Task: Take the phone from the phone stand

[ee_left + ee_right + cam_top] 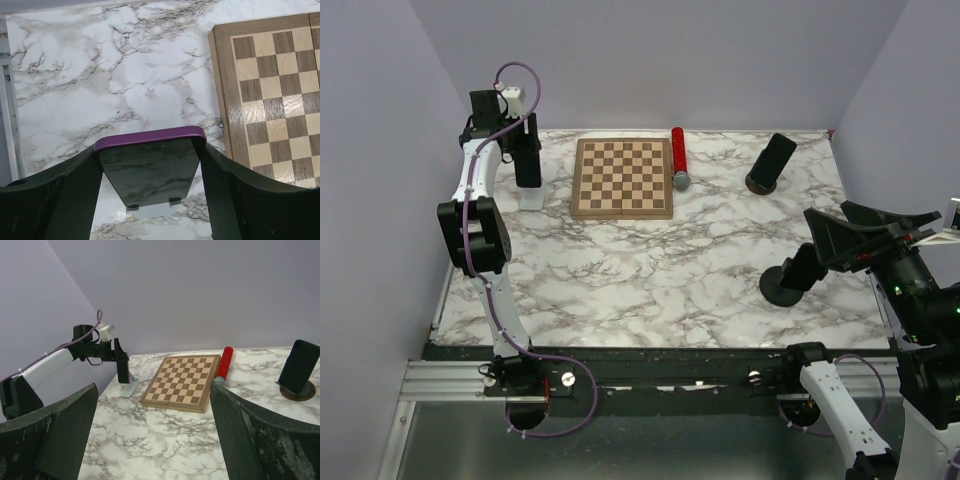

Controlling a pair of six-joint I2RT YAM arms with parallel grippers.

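Note:
The phone (150,170), dark-screened in a purple case, leans upright on a pale stand (150,210) at the table's back left, left of the chessboard. My left gripper (150,147) comes down over it from above. Its two dark fingers (75,200) press against the phone's left and right edges near the top. The top view shows the same gripper (525,140) over the phone (527,160) with the stand's foot (531,198) below. My right gripper (865,225) hovers over the right side of the table, open wide and empty, far from the phone.
A wooden chessboard (622,177) lies at the back centre, close to the right of the stand. A red cylinder (678,155) lies along its right side. A second dark phone (775,158) leans on a round brown base at the back right. Walls close in on three sides.

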